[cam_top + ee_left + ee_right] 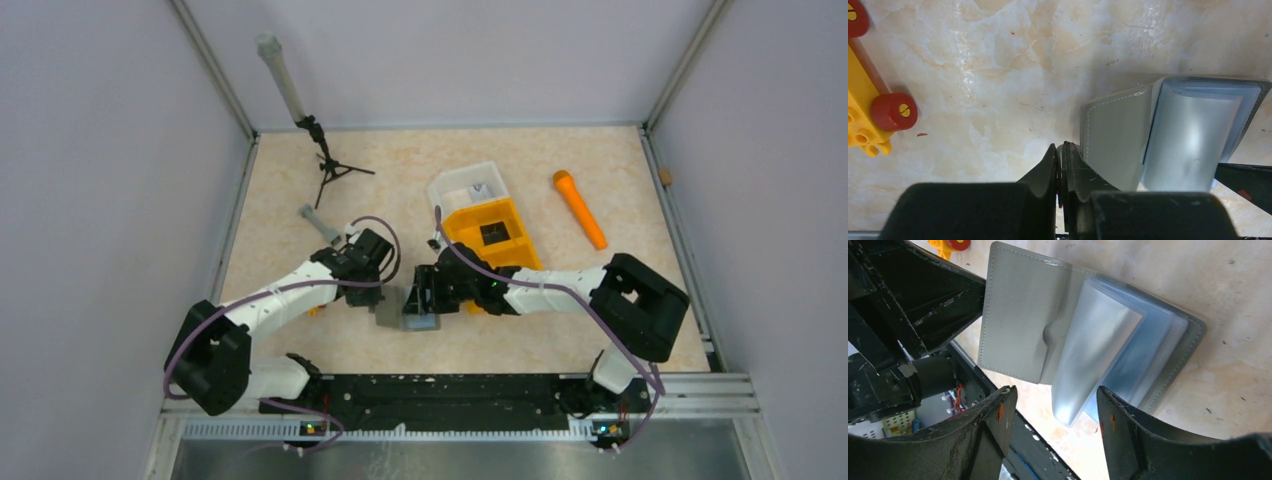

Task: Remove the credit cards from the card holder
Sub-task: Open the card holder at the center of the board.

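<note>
While the right gripper point(1054, 394) hung over the card holder point(1018, 315), its fingers were spread wide, one on each side of the near end of the top leaf. Neither pad clearly touched it, and nothing was pinched.

Left gripper point(1060, 150): fingers pressed together with nothing between them. Its tips sat just beside the edge of the holder's grey flap. Actual contact couldn't be confirmed from either wrist view.

The holder lay open and flat on the table point(600, 160), between the two grippers and near the arm bases. It was matte grey with pale stitching round the edge. One panel was a plain flap with a thumb notch, and the other carried a fanned stack.

The credit cards point(1128, 355) showed only as that stack of pale grey-blue, glossy leaves, with the top one curled upward. I couldn't separate cards from sleeves, or count them.

Further out, a yellow brick point(863, 115) with red pegs sat to the left of the left gripper, cut off by the frame. The orange bin point(495, 235) was just behind the right arm, with the clear tray point(470, 185) touching its far end.

From the top view the grippers covered much of the holder, but the right wrist view showed its far corners.
</note>
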